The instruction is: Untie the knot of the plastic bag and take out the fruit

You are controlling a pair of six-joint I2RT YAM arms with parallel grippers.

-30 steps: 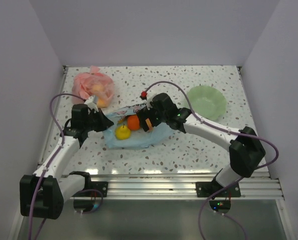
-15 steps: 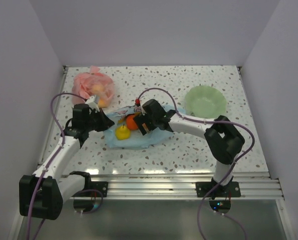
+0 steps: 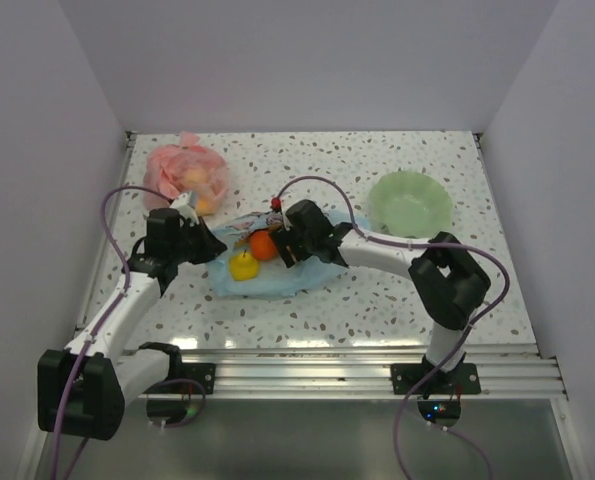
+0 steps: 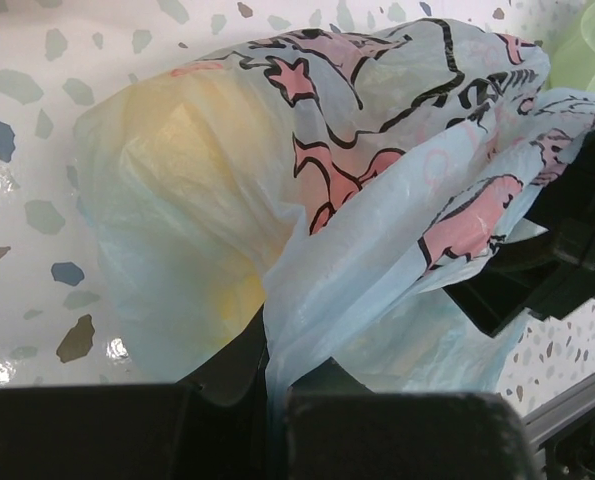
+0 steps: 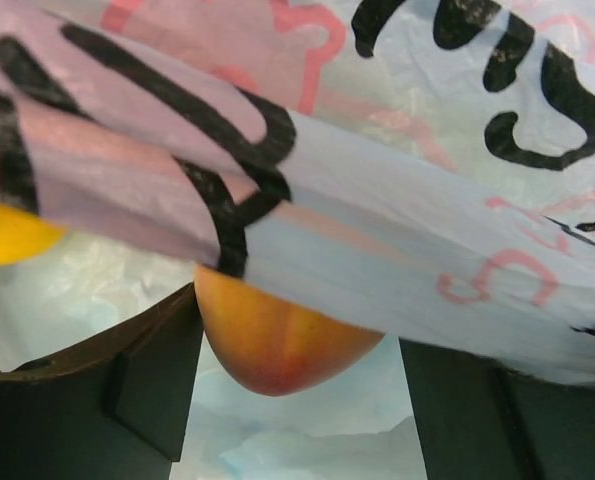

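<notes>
So in the last second the right claw has pushed deeper into the mouth of the light-blue plastic bag lying mid desk. Its jaws now stand wide either side of the peach-orange fruit, so I'd say it's lined up for the first grab. The left claw is clamped tight on the bag's left edge, same as before. Printed film droops over the fruit's top so I can't tell if anything touches it, and the yellow fruit and an orange one also show in the bag.
</notes>
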